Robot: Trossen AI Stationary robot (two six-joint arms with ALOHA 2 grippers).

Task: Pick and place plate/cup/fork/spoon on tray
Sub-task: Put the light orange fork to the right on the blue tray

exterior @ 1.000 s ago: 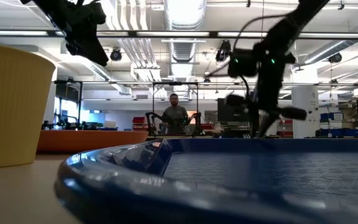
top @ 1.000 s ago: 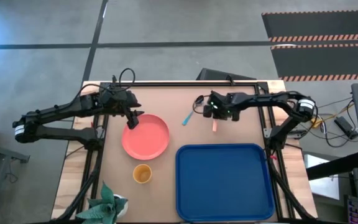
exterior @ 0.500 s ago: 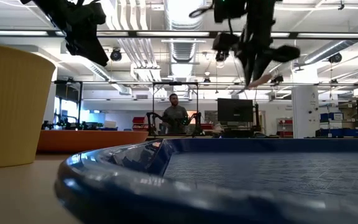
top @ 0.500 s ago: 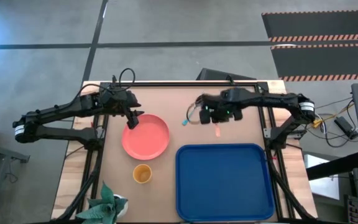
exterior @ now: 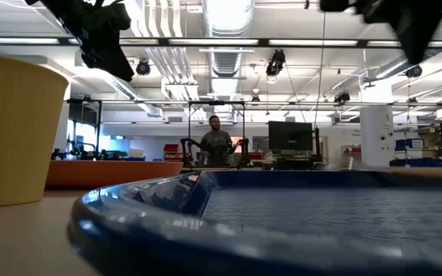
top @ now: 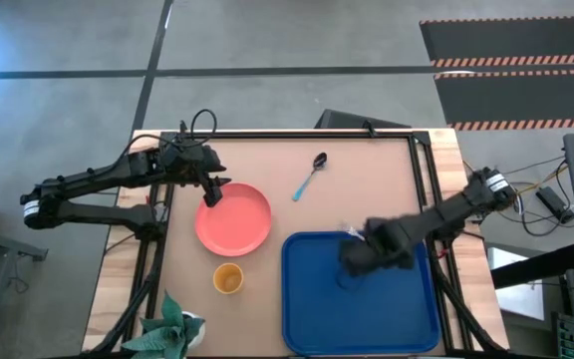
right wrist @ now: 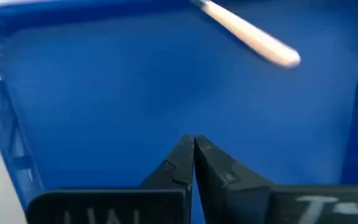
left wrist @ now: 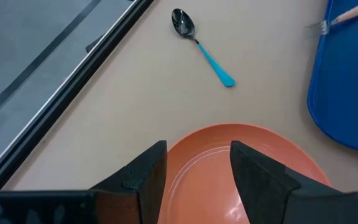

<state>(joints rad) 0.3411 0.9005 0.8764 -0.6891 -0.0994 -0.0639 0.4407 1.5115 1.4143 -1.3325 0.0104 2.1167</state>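
1. High view: the right hand (top: 352,261) hangs over the far part of the blue tray (top: 407,319), its arm reaching in from the right side of the counter (top: 367,179).
2. Right wrist view shows that hand's fingers (right wrist: 182,162) pressed together with nothing between them, above the tray floor.
3. The fork (right wrist: 253,34) lies on the tray, its tines sticking out over the far rim, apart from the right hand.
4. The left hand (top: 212,191) hovers over the far left edge of the pink plate (top: 237,221); its fingers (left wrist: 145,177) are spread and hold nothing.
5. The spoon (top: 309,177) lies on the bare counter, far of the tray and right of the plate.
6. The cup (top: 228,278) stands near of the plate, left of the tray.
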